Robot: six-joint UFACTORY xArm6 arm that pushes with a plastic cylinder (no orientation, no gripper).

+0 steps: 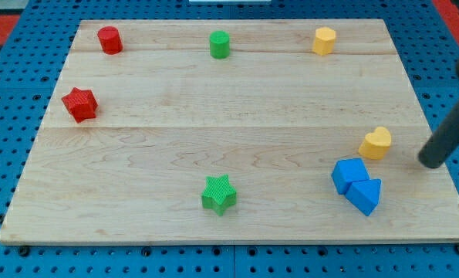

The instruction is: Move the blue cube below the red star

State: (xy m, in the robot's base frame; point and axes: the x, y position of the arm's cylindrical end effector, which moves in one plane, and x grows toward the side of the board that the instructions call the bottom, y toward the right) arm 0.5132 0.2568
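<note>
Nothing is done yet: the blue cube point(349, 174) sits near the table's point(237, 116) right, touching a blue triangular block point(365, 194), well apart from the red star point(80, 103) at far left. There are no jaws; my tip point(430, 164) rests right of the cube.

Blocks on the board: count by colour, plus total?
Red: 2, cylinder and star
Green: 2, cylinder and star
Yellow: 2, hexagon-like block and heart
Blue: 2, cube and a triangular block, touching
Total: 8
My tip sits right of the yellow heart, touching nothing.
</note>
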